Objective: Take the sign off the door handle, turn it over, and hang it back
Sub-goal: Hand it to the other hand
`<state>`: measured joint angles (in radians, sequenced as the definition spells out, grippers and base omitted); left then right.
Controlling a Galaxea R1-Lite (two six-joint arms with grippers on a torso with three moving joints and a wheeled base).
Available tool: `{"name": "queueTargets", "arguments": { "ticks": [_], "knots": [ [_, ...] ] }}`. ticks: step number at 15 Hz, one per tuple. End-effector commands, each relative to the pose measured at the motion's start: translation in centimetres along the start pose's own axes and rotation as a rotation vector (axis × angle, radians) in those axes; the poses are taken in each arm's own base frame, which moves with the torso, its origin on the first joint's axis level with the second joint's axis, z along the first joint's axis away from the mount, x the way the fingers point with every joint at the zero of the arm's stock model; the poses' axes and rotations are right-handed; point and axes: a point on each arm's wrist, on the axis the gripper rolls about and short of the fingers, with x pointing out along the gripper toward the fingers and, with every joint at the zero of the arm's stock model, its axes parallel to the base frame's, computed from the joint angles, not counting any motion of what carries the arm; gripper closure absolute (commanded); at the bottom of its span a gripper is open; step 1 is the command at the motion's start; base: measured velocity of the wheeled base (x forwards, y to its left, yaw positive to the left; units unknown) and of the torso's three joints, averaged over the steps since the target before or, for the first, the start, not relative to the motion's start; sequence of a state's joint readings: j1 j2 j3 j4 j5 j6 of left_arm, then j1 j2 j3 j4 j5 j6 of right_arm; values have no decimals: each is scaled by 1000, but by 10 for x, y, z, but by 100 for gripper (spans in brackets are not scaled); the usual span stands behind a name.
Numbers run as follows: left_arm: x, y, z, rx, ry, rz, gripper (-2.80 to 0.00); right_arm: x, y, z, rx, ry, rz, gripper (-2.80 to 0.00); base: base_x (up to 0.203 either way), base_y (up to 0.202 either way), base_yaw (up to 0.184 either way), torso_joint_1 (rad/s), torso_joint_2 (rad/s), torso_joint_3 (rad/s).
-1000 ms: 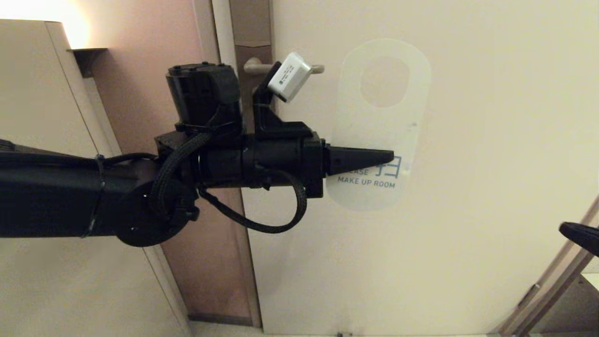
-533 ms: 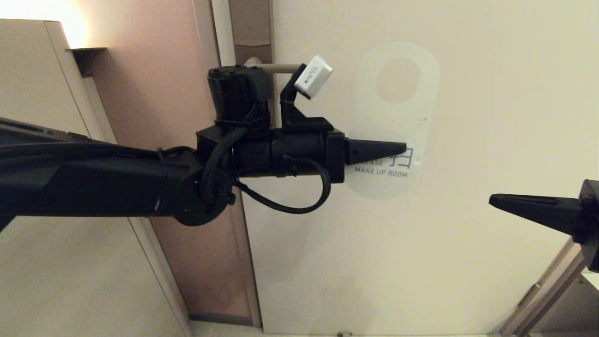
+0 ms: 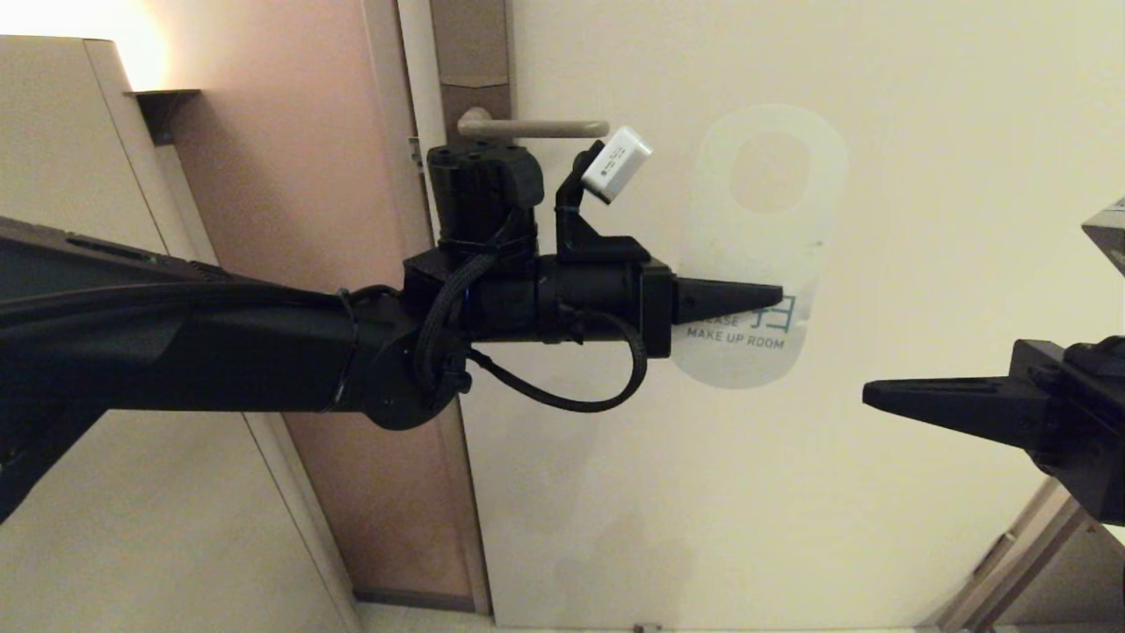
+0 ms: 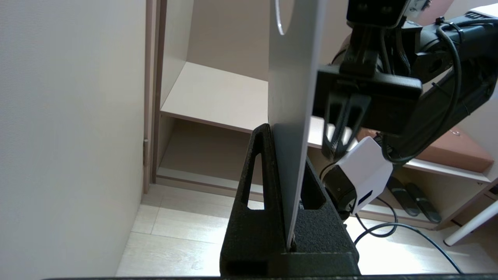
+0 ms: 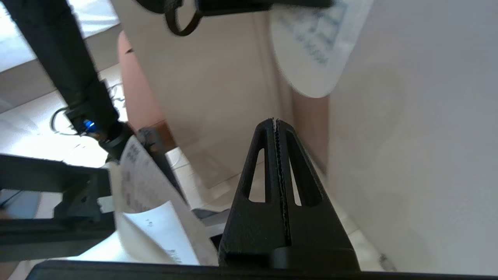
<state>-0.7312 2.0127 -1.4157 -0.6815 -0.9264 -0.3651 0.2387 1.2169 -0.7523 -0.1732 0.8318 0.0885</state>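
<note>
The sign (image 3: 763, 255), its white side with blue "MAKE UP ROOM" text facing me, hangs free in front of the door, off the door handle (image 3: 533, 128) and to its right. My left gripper (image 3: 775, 297) is shut on the sign's lower part; in the left wrist view the card (image 4: 292, 93) stands edge-on between the pinched jaws. My right gripper (image 3: 870, 395) comes in from the right, shut and empty, below and right of the sign. In the right wrist view its closed fingers (image 5: 277, 128) point toward the sign's rounded end (image 5: 313, 58).
The cream door (image 3: 879, 88) fills the background, with the brown backplate (image 3: 470, 53) and door frame (image 3: 413, 88) at the left. A pale cabinet (image 3: 70, 176) stands at far left. Shelves and floor cables (image 4: 408, 229) show behind the arms.
My left gripper has carried the sign rightward and a little down, uncovering the handle. The right arm has come in from the lower right edge toward the sign.
</note>
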Motion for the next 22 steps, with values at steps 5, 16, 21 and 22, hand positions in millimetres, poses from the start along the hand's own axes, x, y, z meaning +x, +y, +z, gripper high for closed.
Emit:
{"name": "queueTargets", "arguments": {
  "ticks": [5,16,21,22],
  "knots": [
    [0,-3,5,55,-34,-25,0,8,-3,-8,22,35,22,-280,0,0,0,0,0,0],
    [-2,-10,-2,156,-79,-96,0,42,-15,-6,-23,35,97,-280,0,0,0,0,0,0],
    [0,-10,-6,166,-87,-100,0,56,-9,1,-53,36,152,-280,0,0,0,0,0,0],
    [1,-11,-7,165,-85,-104,0,59,-10,5,-60,30,154,-280,0,0,0,0,0,0]
  ]
}}
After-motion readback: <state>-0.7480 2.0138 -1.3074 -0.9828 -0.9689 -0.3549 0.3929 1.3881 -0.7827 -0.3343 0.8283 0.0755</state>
